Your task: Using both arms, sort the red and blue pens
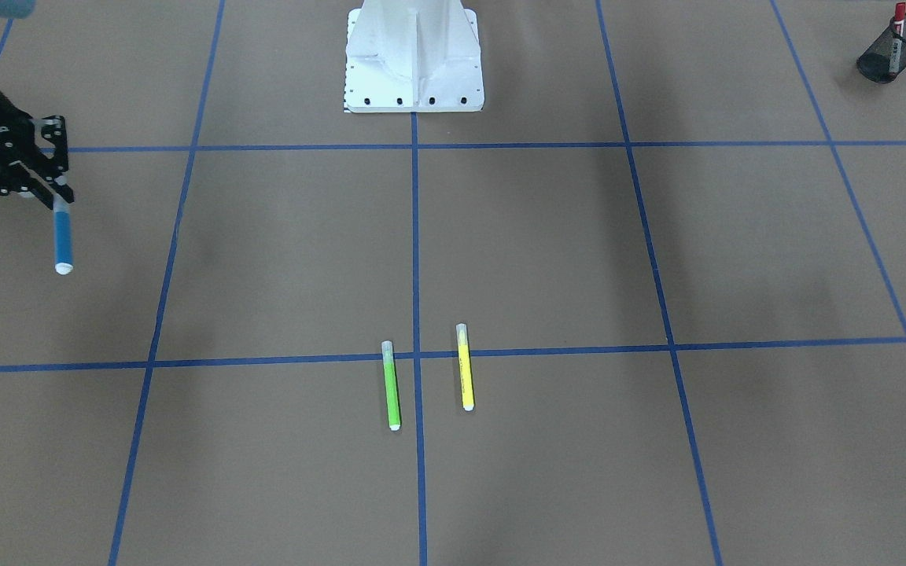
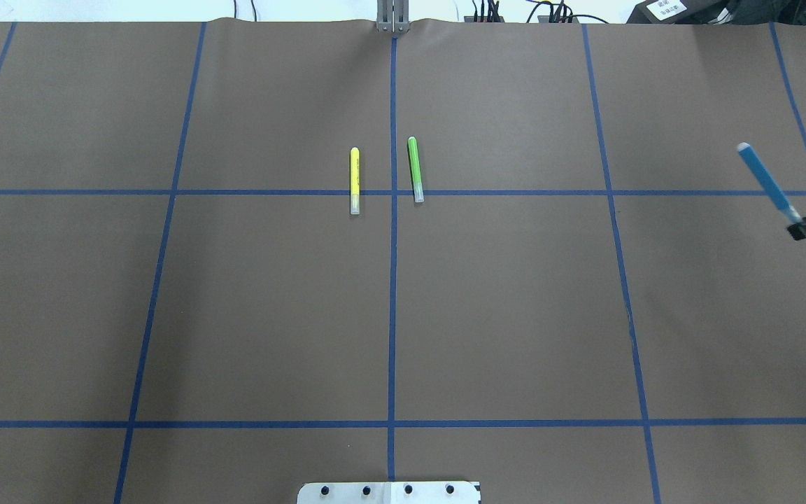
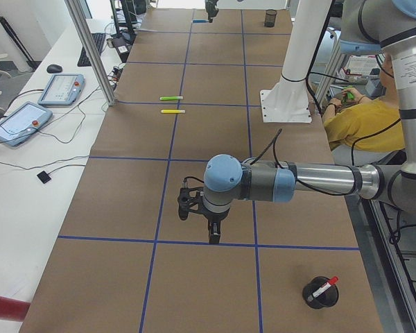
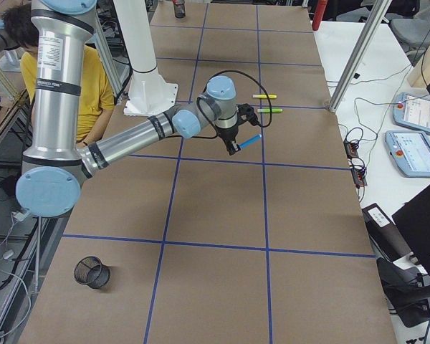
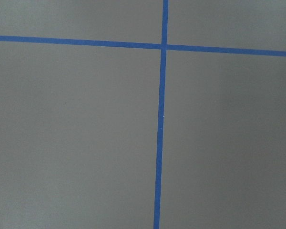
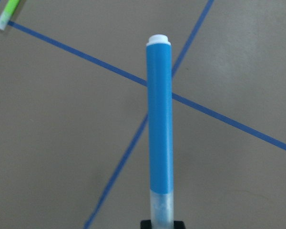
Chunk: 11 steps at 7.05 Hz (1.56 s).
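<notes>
Transporting blue pen [image 1: 63, 236], clenched by its clear cap in right jaws, aloft above surface [image 1: 547, 251]. Done with red pen [image 1: 897, 31], standing in left-side mesh cup [image 1: 885, 59]. Left jaws empty, cannot tell if open or closed. Next: steer over empty mesh cup [image 4: 91, 273], tip downward, release

Even bright overhead light, soft faint shadows, close-up wrist views slightly blurred
</notes>
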### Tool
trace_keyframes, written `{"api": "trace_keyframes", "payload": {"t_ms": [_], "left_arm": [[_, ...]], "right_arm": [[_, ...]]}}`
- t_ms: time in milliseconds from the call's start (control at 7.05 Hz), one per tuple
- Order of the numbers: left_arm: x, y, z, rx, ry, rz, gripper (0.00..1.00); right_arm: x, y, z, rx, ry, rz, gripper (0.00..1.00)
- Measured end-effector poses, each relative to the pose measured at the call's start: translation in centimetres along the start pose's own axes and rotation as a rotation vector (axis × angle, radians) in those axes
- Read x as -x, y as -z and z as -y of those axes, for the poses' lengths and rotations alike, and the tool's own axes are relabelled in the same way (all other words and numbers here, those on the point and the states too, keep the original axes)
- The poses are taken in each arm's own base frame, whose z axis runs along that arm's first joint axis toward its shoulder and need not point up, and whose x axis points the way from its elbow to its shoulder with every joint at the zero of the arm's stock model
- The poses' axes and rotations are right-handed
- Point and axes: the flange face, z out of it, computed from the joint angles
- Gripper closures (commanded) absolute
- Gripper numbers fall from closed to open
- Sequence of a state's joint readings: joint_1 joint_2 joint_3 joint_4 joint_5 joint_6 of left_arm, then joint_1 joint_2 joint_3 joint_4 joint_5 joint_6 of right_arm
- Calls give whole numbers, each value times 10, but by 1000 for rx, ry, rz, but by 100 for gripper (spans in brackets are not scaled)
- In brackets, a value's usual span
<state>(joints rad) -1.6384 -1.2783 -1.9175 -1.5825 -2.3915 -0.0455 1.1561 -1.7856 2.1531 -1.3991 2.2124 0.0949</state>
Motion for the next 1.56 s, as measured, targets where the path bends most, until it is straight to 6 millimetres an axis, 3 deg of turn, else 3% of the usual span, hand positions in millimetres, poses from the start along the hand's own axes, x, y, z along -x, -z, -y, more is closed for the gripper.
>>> {"api": "trace_keyframes", "payload": {"t_ms": [284, 426, 851, 1277, 1561], "left_arm": [[0, 0, -1, -2, -2, 0, 1], [0, 0, -1, -2, -3, 0, 1], [0, 0, -2, -11, -14, 0, 1], [0, 0, -2, -16, -22, 0, 1], [0, 0, -2, -17, -31, 1, 1]], "right_arm": [[-52, 1, -101, 121, 162, -75, 100], [-64, 1, -144, 196, 241, -110, 100], [-77, 15, -259, 436, 473, -149, 100], [-81, 40, -349, 667, 637, -134, 100], [-80, 50, -406, 848, 600, -73, 100]]}}
